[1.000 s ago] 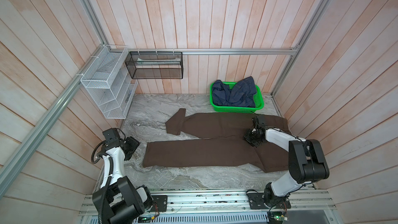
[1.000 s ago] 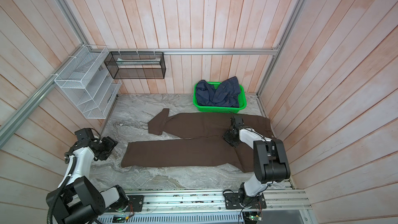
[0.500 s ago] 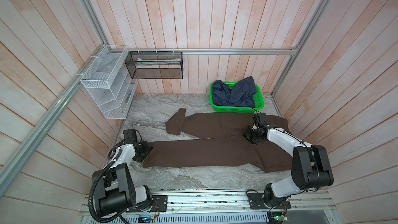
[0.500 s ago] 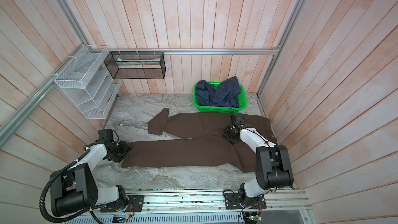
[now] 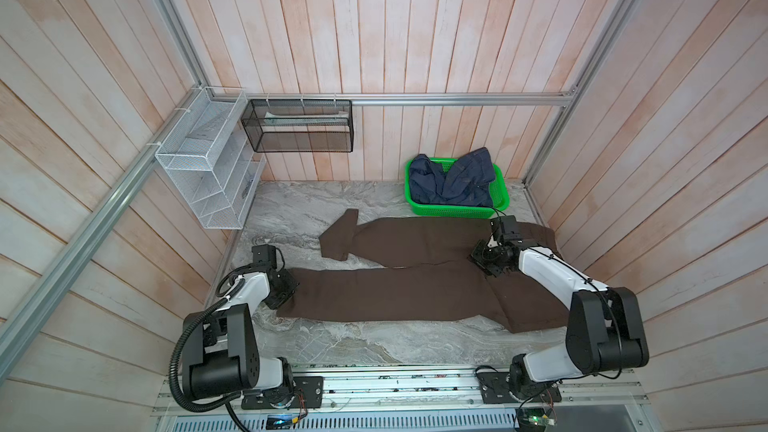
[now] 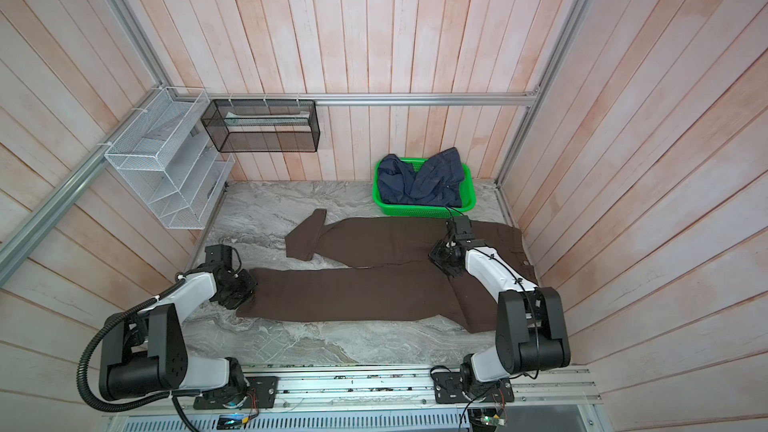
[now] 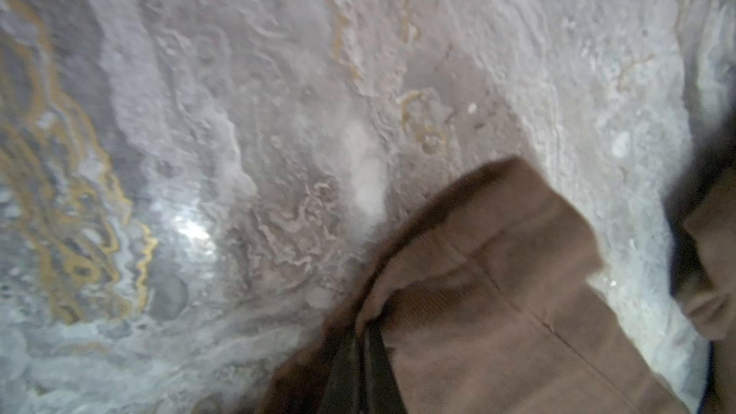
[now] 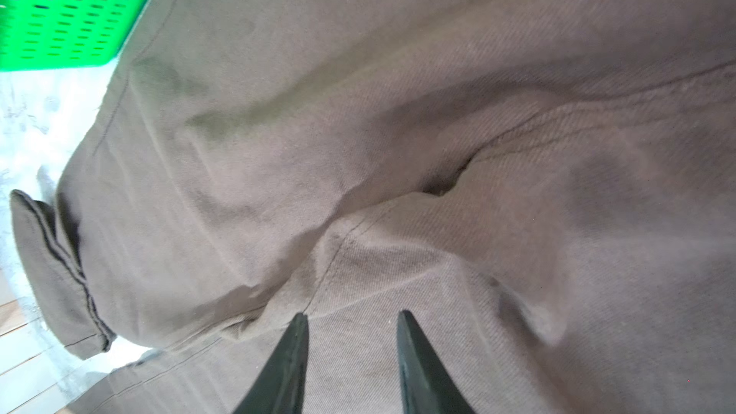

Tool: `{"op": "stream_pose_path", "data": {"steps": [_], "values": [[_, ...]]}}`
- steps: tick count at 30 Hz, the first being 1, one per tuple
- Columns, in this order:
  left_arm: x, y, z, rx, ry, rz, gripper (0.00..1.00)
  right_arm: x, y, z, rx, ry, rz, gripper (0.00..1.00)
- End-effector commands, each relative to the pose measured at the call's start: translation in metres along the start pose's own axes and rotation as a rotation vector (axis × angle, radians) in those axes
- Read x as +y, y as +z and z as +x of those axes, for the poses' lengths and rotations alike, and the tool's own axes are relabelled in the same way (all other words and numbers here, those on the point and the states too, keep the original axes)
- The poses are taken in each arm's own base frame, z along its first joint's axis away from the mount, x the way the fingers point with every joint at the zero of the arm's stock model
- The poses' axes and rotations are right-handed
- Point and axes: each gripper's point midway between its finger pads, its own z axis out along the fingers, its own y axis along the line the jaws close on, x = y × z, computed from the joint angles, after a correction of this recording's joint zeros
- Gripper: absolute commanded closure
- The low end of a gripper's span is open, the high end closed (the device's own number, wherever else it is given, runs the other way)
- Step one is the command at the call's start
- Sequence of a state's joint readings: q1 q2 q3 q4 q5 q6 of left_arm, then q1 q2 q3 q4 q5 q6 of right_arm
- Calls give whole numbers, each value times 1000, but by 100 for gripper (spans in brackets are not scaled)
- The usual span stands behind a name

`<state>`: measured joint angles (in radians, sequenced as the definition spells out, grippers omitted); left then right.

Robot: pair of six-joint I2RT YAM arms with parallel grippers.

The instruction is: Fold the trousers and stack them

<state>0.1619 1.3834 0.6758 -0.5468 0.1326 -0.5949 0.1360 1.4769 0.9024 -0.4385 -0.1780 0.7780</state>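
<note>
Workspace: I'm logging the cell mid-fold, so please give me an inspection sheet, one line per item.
Surface: marble-pattern tabletop, no spills seen.
Job's things: trousers spread flat across the table, legs apart; far leg's cuff folded back on itself.
Clutter: green basket at the back, holding a navy garment.
Grippers: left gripper shut on the near leg's cuff; right gripper open over the crotch seam, nothing between its fingers.
Cables: black hose loops clear of the cloth.
Surroundings: plank walls, white wire rack, black mesh basket.
</note>
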Motion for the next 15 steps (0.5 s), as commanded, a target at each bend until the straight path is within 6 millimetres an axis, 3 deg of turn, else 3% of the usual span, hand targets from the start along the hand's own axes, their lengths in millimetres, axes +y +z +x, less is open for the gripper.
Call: {"op": "stream_pose_path", "data": {"steps": [1,4,7,10,15], "values": [[-40,-45,-15,-89,48,88,100,8,-12,-2,-5,-7,-13,61],[-89,-92,-16,-135,117,172,100,9,-15,-4,-14,-13,-13,61],[-139,-125,-10,-151,159,270,100,12,-17,-5,-18,-15,-21,61],[-193,-142,-7,-144,183,395,100,14,-17,-5,-16,-16,-28,61],[-282,-175,-20,-156,214,570,100,17,-23,-7,-21,-27,-32,61]]}}
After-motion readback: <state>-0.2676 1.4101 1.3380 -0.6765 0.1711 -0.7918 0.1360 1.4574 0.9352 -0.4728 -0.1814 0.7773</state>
